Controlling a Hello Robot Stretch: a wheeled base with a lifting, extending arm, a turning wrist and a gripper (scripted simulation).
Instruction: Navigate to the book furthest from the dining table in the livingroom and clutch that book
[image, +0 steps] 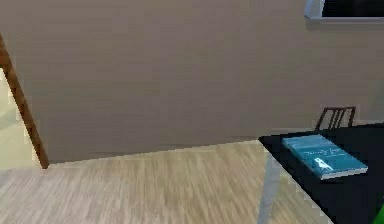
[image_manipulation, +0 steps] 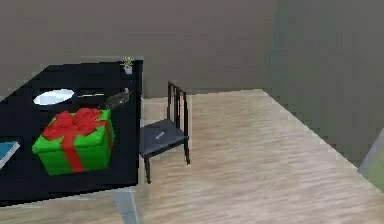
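Teal book (image: 323, 156) on the black table (image: 358, 205)!
Red-bowed green gift box (image_manipulation: 72, 141) shares that table, chair (image_manipulation: 167, 131) just beside it; gripper's state can't be told.

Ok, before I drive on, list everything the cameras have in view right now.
book: one, teal, flat on the table, forward view's right
table: one, black top, pale legs
gift box: one, green with red ribbon, on the table
plate: one, white, on the table beyond the gift box
small plant: one, green, table's far corner
dark object: one, elongated, right of the plate; type unclear
chair: one, dark, beside the table
chair back: one, dark, behind the table; possibly another chair
door frame: one, brown, forward view's left
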